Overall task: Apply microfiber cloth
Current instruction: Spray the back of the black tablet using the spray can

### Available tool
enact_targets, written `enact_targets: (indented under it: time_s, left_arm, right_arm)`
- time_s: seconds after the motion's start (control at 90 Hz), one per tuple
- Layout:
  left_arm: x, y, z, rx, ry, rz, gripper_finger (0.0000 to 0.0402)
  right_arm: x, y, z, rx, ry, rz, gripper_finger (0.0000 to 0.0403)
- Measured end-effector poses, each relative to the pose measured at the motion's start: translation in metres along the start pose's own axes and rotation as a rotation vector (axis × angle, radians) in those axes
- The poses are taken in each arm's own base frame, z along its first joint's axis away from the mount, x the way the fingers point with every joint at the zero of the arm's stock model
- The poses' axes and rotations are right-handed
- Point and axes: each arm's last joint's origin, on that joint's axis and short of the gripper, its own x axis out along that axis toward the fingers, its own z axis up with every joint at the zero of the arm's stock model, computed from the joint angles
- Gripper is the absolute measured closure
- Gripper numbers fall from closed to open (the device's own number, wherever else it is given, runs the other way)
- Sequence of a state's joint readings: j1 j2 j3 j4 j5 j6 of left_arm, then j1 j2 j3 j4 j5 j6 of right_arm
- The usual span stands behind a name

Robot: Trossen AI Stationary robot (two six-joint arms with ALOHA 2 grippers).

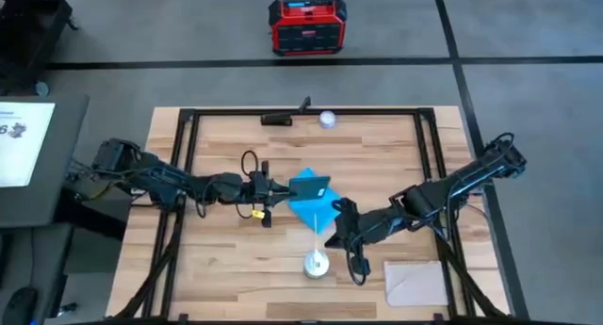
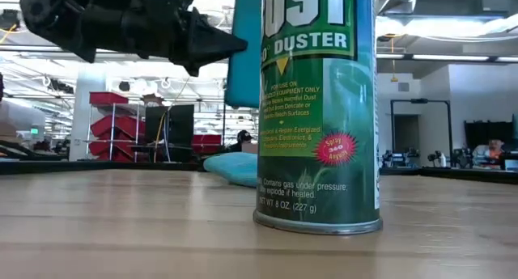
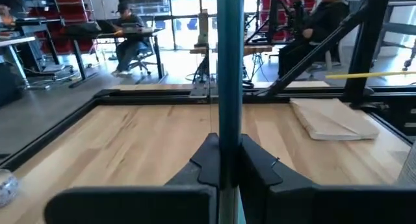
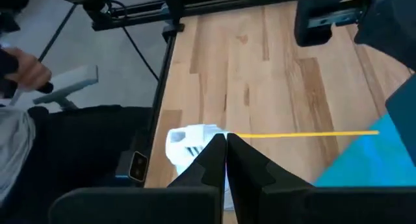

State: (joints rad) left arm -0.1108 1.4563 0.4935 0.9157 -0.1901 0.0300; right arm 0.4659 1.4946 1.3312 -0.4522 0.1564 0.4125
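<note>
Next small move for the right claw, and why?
Probably open the right claw and shift it onto the duster can. Its fingers look pressed together with nothing between them, and the can stands on the table beside it, ungrasped. The left claw already holds the tablet upright over the cloth, ready for dusting.

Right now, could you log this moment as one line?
left gripper: shut on tablet, held upright | right gripper: shut, at duster can | duster can: standing

green can (image 2: 318,109), "DUSTER", "8 OZ. (227 g)"
</note>
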Motion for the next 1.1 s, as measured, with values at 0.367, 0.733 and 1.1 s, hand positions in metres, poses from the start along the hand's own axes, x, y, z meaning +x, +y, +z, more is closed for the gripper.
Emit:
enact_targets:
  time_s: [0.367, 0.733, 1.1]
  left_arm:
    - [0.002, 0.0, 0.005, 0.007, -0.009, -0.002, 0.0397]
    - [0.002, 0.0, 0.005, 0.005, -0.013, -0.002, 0.0397]
    - [0.002, 0.0, 0.005, -0.001, -0.013, -0.001, 0.0397]
  right_arm:
    - [0.019, 0.003, -0.005, -0.002, 0.032, -0.008, 0.0403]
    - [0.037, 0.008, 0.005, -0.027, 0.08, -0.011, 0.0403]
    - [0.038, 0.002, 0.009, -0.02, 0.097, -0.035, 0.0403]
